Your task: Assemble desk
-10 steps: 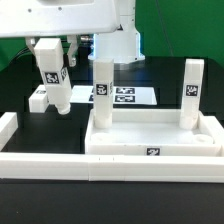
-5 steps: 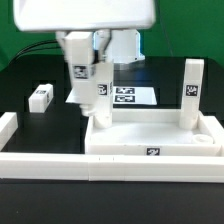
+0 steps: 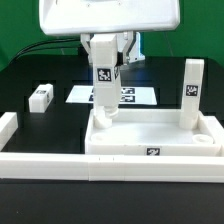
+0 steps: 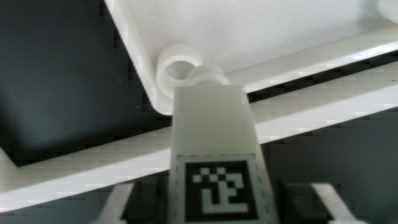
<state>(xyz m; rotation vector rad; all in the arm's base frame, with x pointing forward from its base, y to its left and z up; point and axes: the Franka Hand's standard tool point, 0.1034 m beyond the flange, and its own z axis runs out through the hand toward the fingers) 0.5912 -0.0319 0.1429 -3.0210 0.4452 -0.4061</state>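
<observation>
Tool (image 3: 106, 56) clamped on a tagged white leg (image 3: 104, 92) over a corner of the desk slab (image 3: 150, 128).
The leg hangs upright, its lower end over the slab's front corner on the exterior view's left. The wrist view shows that end right by a round socket (image 4: 185, 72). A second leg (image 3: 190, 92) stands upright at the slab's rear corner on the exterior view's right. A third leg (image 3: 40, 97) lies well apart on the black counter (image 3: 30, 65).

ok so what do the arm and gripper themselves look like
The gripper hangs from a broad, boxy white housing with rounded edges and no visible markings. The arm behind it is white with dark sections. What looks like a thin dark cable runs off behind. The fingers show on both sides of the leg.
</observation>
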